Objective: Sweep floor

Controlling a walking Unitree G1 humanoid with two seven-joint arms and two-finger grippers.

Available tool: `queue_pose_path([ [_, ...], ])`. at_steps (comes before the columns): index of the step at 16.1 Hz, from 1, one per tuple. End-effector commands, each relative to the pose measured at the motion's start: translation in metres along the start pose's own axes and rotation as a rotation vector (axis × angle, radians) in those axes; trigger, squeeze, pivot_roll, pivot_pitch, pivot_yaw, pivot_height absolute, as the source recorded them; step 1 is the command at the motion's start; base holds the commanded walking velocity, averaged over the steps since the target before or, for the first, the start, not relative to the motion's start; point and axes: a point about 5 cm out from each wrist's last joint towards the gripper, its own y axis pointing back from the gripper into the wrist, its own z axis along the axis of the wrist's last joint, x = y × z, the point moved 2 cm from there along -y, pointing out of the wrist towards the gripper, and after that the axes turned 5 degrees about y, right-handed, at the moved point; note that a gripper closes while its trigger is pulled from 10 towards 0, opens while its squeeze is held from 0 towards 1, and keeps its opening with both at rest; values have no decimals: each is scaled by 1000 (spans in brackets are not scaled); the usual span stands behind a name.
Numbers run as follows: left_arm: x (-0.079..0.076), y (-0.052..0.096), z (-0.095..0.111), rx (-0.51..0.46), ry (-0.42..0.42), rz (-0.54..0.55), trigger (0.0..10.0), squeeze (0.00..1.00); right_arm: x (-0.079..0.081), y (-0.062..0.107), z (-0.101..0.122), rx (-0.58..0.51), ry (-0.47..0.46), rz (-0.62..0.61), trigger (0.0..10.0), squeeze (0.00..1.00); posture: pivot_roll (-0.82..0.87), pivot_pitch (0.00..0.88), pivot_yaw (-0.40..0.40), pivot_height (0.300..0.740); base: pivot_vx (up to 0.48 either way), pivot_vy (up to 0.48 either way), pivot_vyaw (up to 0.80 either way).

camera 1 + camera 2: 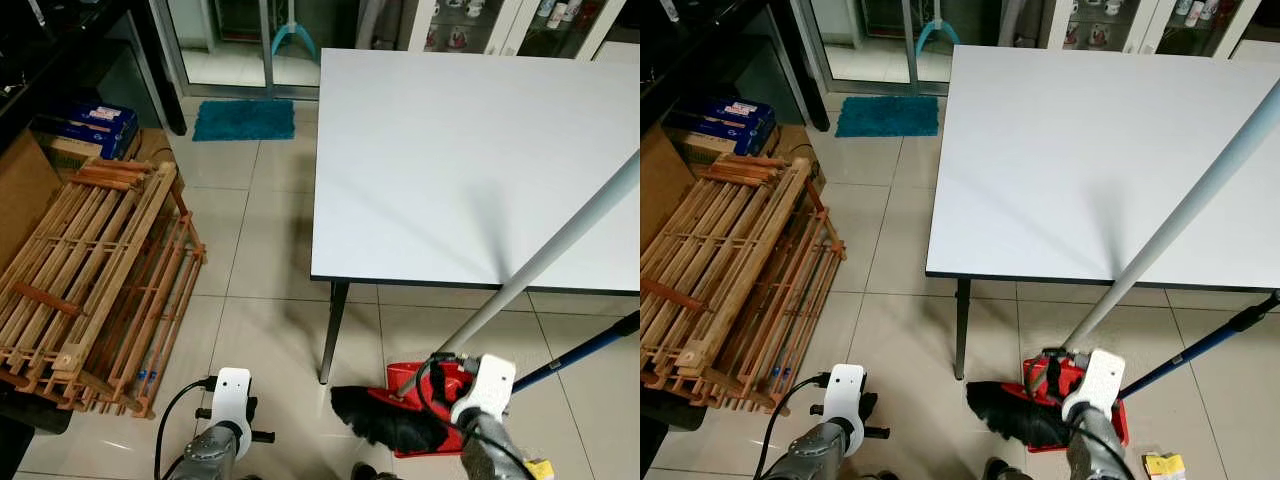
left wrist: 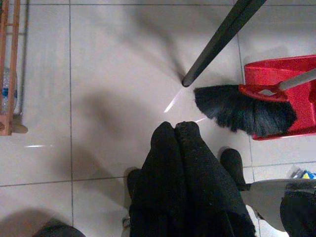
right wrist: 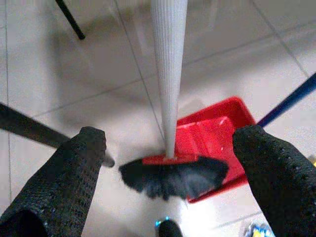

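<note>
R gripper (image 3: 168, 163) fingers apart astride broom (image 3: 170, 173) handle.

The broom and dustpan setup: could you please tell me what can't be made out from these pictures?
- Broom: the handle's top is cut off by the eye views' right edge.
- Red dustpan: partly hidden behind the bristles and the right gripper.
- Yellow scrap: too small to identify.
- Left gripper: its fingers hide the floor beneath.

The broom (image 1: 395, 417) rests in the dustpan (image 1: 440, 390) by the table (image 1: 470, 150) leg, with the rack (image 1: 90, 280) far left.
</note>
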Motion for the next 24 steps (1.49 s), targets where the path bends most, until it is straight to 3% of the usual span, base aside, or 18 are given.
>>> queue_pose_path([
  [1,0,1,-5,19,-8,1,10000,0,-5,-2,4,-8,14,-23,10000,1000,24,172,-2,740,0,0,0],
  [2,0,1,-5,18,-9,1,10000,0,-5,-3,8,-13,24,-27,10000,1000,23,171,-1,740,0,0,0],
  [3,0,1,-5,17,-11,1,10000,0,-7,-9,22,-41,35,-33,10000,0,22,169,-1,740,0,0,0],
  [11,0,1,-3,12,-11,2,10000,0,-5,-21,64,-147,24,-4,10000,0,30,169,3,740,0,0,0],
  [19,1,1,-3,11,-10,7,10000,0,-8,-24,72,-147,33,-6,10000,0,40,170,5,740,0,0,0],
  [20,1,1,-3,11,-11,5,10000,0,-8,-24,71,-143,44,-7,0,0,36,171,6,740,0,0,0],
  [24,1,1,-3,11,-12,4,10000,0,-8,-23,68,-141,35,-5,0,0,36,171,5,740,0,0,0],
])
